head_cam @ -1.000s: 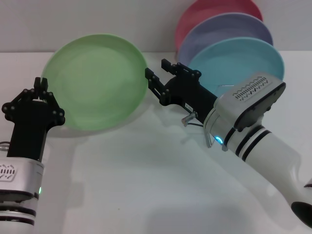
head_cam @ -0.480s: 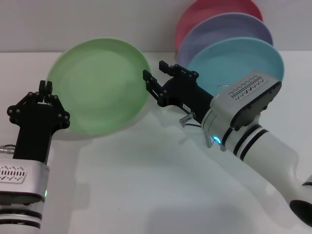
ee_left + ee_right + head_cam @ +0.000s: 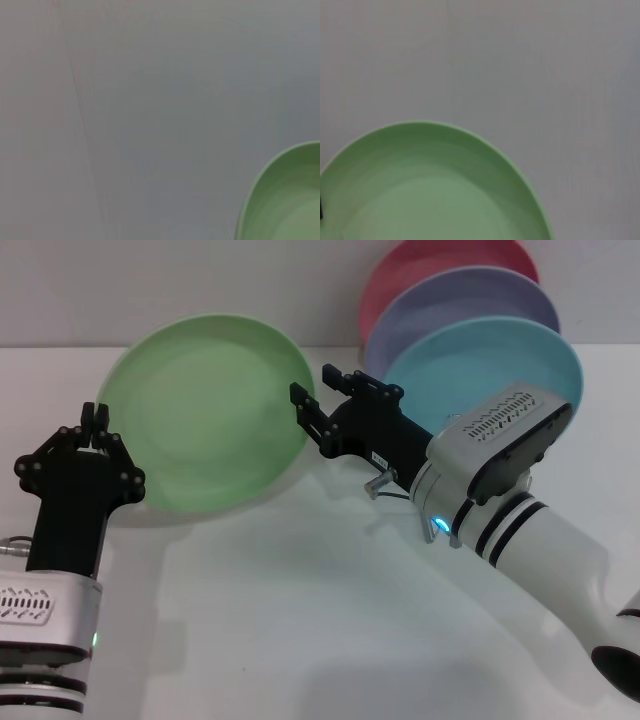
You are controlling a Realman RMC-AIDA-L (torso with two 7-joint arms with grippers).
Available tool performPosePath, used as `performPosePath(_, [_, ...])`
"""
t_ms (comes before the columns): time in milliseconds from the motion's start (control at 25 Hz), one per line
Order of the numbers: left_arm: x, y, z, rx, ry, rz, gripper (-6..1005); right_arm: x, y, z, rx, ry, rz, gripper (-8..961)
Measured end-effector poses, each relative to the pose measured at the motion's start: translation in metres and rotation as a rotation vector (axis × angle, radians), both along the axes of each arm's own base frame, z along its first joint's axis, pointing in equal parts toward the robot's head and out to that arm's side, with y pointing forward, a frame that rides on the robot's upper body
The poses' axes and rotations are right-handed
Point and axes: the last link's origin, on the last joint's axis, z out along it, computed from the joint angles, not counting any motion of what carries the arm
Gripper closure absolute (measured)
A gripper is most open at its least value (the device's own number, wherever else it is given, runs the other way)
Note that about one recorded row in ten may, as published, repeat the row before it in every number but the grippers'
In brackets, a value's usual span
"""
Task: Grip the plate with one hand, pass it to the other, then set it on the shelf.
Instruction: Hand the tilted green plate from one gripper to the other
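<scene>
Looking down on a white table (image 3: 300, 620) filling the lower part of the head view, with a grey wall behind. Reaching in from the lower right with the thick white right arm (image 3: 540, 540), vented housing uppermost and a blue light showing beneath it. Holding the light green plate (image 3: 205, 410) up off the table, tilted with its hollow face toward the head camera and a soft shadow under its lower edge. Standing on edge at the back right, one behind another: sky-blue plate (image 3: 490, 365) in front, lavender plate (image 3: 470, 295) next, pink plate (image 3: 440, 265) at the rear. Rising from the lower left on the left arm (image 3: 45, 610), pinching the green plate's left rim with the left gripper (image 3: 93, 418), both fingers drawn narrow together on the edge. Meeting the opposite, right rim with the right gripper (image 3: 322, 392), jaws spread wide, the nearer finger overlapping the rim and the farther one just behind it; cannot tell whether either finger touches the plastic. Catching only a curved slice of the plate (image 3: 285, 200) in the left wrist view and a broad arc of it (image 3: 430, 190) in the right wrist view, against plain grey. Glimpsing bits of the silver wire rack (image 3: 384, 481) below the right gripper's black body, under the standing plates.
</scene>
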Motion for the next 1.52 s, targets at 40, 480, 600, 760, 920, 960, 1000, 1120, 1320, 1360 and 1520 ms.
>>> performPosePath(40, [-0.0003, -0.0006, 0.0004, 0.003, 0.001, 0.0, 961, -0.0002, 0.0001, 0.0, 0.0, 0.0, 0.0, 495])
performPosePath(480, [-0.0007, -0.004, 0.0008, 0.005, 0.007, -0.01, 956, -0.0015, -0.0007, -0.0009, -0.004, 0.004, 0.002, 646])
performPosePath(600, [-0.0007, -0.0041, 0.0006, 0.004, 0.01, -0.012, 954, -0.0016, -0.0007, -0.0009, -0.004, 0.005, 0.002, 655])
performPosePath(760, [-0.0009, -0.0041, 0.0004, 0.003, 0.013, -0.013, 952, -0.0011, -0.0009, -0.0019, -0.009, 0.001, -0.004, 663])
performPosePath(920, [-0.0006, -0.0044, -0.0002, -0.001, 0.014, -0.016, 950, -0.0005, -0.001, -0.0027, -0.013, -0.002, -0.008, 720])
performPosePath(960, [-0.0006, -0.0044, -0.0002, -0.001, 0.014, -0.016, 950, -0.0005, -0.001, -0.0027, -0.013, -0.002, -0.008, 738])
performPosePath(1000, [-0.0006, -0.0044, -0.0002, -0.001, 0.014, -0.016, 949, -0.0005, -0.001, -0.0027, -0.013, -0.003, -0.009, 756])
performPosePath(1120, [-0.0002, -0.0044, -0.0005, -0.002, 0.015, -0.018, 947, -0.0004, -0.001, -0.0027, -0.013, -0.003, -0.009, 764])
performPosePath(1320, [0.0004, -0.0038, -0.0005, -0.003, 0.015, -0.02, 945, -0.0004, -0.001, -0.0027, -0.013, -0.003, -0.009, 772])
performPosePath(1360, [0.0004, -0.0038, -0.0005, -0.003, 0.015, -0.02, 944, -0.0004, -0.001, -0.0027, -0.013, -0.003, -0.009, 772])
performPosePath(1520, [0.0006, -0.0026, -0.0007, -0.004, 0.015, -0.019, 942, -0.0009, -0.0006, -0.0031, -0.016, -0.005, -0.009, 773])
